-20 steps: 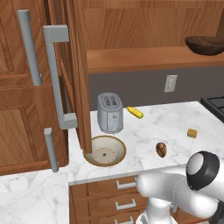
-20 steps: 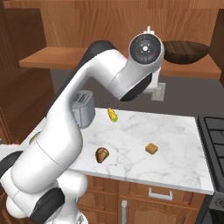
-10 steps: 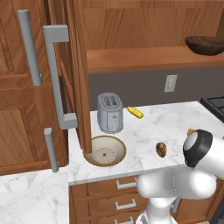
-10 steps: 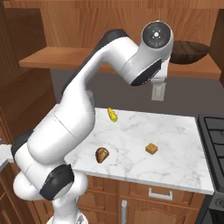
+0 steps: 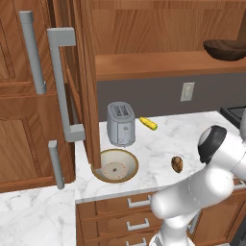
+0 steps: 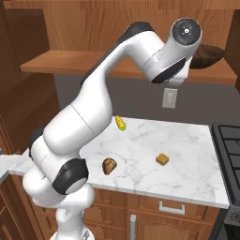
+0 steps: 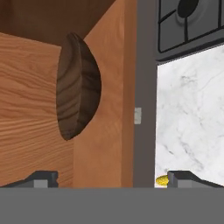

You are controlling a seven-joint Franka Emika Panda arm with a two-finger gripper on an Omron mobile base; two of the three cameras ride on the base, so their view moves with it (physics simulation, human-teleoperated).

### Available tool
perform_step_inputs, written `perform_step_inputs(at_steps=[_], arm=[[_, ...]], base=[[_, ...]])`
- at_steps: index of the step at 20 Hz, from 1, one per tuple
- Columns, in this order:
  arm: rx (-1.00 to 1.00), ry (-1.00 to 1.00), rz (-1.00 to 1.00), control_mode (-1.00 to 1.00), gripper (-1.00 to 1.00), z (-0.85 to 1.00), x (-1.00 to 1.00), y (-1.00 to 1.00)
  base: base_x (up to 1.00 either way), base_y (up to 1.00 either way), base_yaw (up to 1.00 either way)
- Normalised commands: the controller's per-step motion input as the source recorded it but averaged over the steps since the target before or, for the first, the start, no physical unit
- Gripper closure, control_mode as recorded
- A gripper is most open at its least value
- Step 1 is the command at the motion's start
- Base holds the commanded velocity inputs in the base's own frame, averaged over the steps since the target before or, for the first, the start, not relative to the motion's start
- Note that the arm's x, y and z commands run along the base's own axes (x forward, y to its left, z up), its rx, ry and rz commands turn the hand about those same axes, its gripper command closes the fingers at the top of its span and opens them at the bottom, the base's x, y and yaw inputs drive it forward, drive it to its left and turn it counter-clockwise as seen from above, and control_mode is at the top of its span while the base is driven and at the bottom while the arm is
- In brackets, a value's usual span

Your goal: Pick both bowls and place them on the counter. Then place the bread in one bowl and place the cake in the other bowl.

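The dark wood bowl point(image 5: 226, 49) rests on the wooden shelf point(image 5: 163, 65) above the counter, at its right end. In the hand view this bowl point(image 7: 78, 87) appears rolled on its side, ahead and apart from my gripper point(image 7: 113, 178), whose fingertips point(image 7: 43, 177) stand wide open with nothing between them. My raised wrist point(image 6: 186, 33) partly covers the bowl point(image 6: 212, 55). The beige bowl point(image 5: 115, 166) sits on the marble counter point(image 5: 158, 144) beside the cabinet door. The bread point(image 6: 109, 166) and the cake point(image 6: 162, 159) lie loose on the counter point(image 6: 187, 154).
A grey toaster point(image 5: 120, 123) and a yellow cylinder point(image 5: 148, 123) stand at the back of the counter. An open tall cabinet door point(image 5: 81, 86) borders the beige bowl. A stove point(image 6: 229, 140) adjoins the counter's right end. An outlet point(image 6: 169, 97) is on the wall.
My arm has swung its wrist rightward along the shelf toward the dark wood bowl. The bowls, bread and cake have not moved.
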Motion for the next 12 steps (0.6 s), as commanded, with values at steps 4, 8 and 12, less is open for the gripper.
perform_step_inputs(at_steps=[4,8,12], arm=[[0.05,0.00,0.04,-1.00,-1.00,-0.08,0.21,-0.08],[0.01,0.00,0.02,-1.00,-1.00,-0.20,0.20,-0.03],[0.00,0.00,0.00,-1.00,-1.00,-0.11,0.27,-0.10]], base=[[0.00,0.00,0.00],[0.00,0.00,0.00],[0.00,0.00,0.00]])
